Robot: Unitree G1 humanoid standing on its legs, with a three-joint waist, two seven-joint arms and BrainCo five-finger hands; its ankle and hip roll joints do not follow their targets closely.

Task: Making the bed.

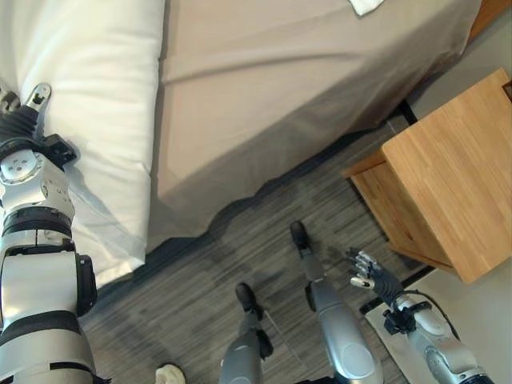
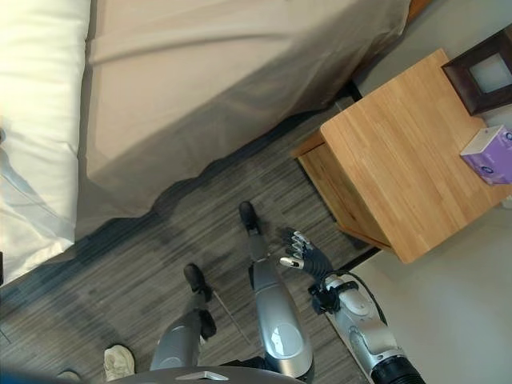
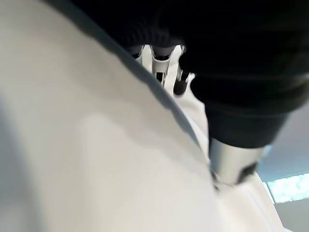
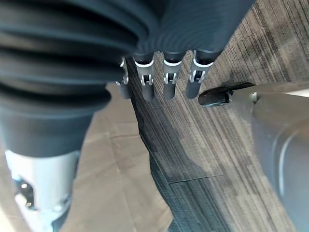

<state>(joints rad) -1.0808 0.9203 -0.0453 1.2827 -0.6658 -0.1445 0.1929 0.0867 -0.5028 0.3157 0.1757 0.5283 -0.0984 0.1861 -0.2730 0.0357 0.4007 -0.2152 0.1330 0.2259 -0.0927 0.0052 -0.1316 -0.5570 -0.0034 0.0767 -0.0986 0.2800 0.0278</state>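
White duvet lies bunched along the bed edge, over a taupe sheet. We judge it soft, light, floppy; best taken at its hem. Left hand rests on it, fingers buried, grip unclear. Right hand hangs relaxed, empty. Tissue box print unreadable.

I see the bed under a beige sheet, a white duvet lying along its left.

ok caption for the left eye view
Left robot hand on the white duvet, right robot hand hanging open beside the wooden nightstand.
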